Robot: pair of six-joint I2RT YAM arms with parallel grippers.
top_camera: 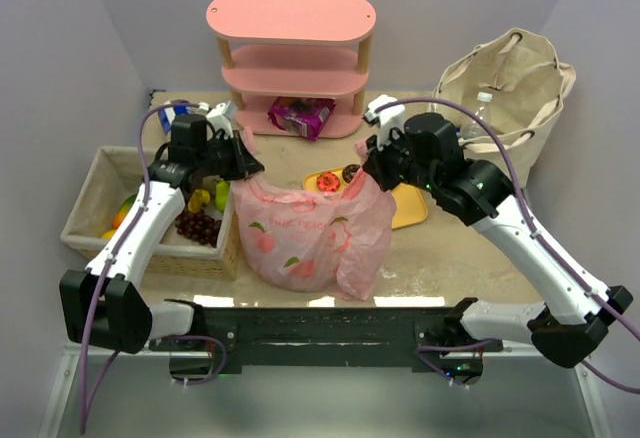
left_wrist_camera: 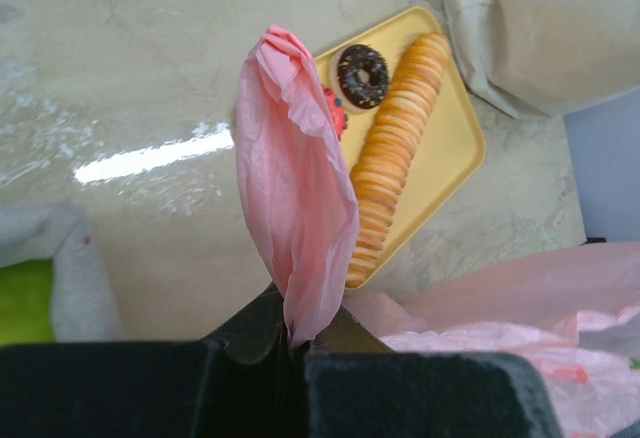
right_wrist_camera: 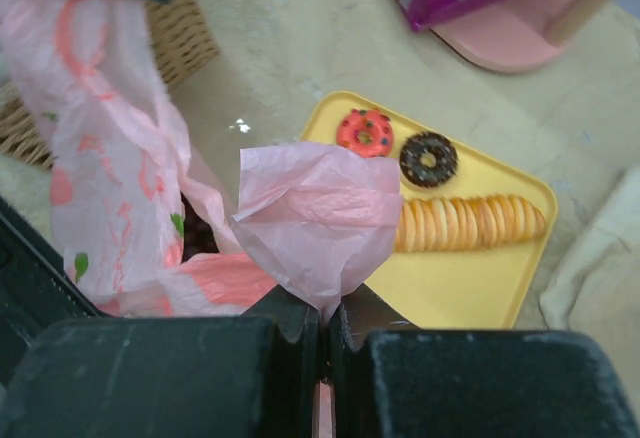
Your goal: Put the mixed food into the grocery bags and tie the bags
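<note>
A pink plastic bag [top_camera: 305, 230] printed with peaches stands at the middle of the table. My left gripper [top_camera: 248, 170] is shut on its left handle [left_wrist_camera: 295, 208], which sticks up from the jaws as a crumpled pink flap. My right gripper [top_camera: 366, 173] is shut on the right handle [right_wrist_camera: 320, 220]. The beige canvas bag [top_camera: 515, 93] stands at the back right with a clear water bottle [top_camera: 478, 110] inside. A purple snack packet [top_camera: 300, 114] lies on the pink shelf's lowest level. The pink bag's contents are hidden.
A yellow tray [top_camera: 410, 208] behind the bag holds two donuts [right_wrist_camera: 430, 158] and a row of crackers [right_wrist_camera: 470, 223]. A woven basket [top_camera: 95, 203] at the left holds grapes [top_camera: 198, 226] and other fruit. The pink shelf [top_camera: 292, 53] stands at the back.
</note>
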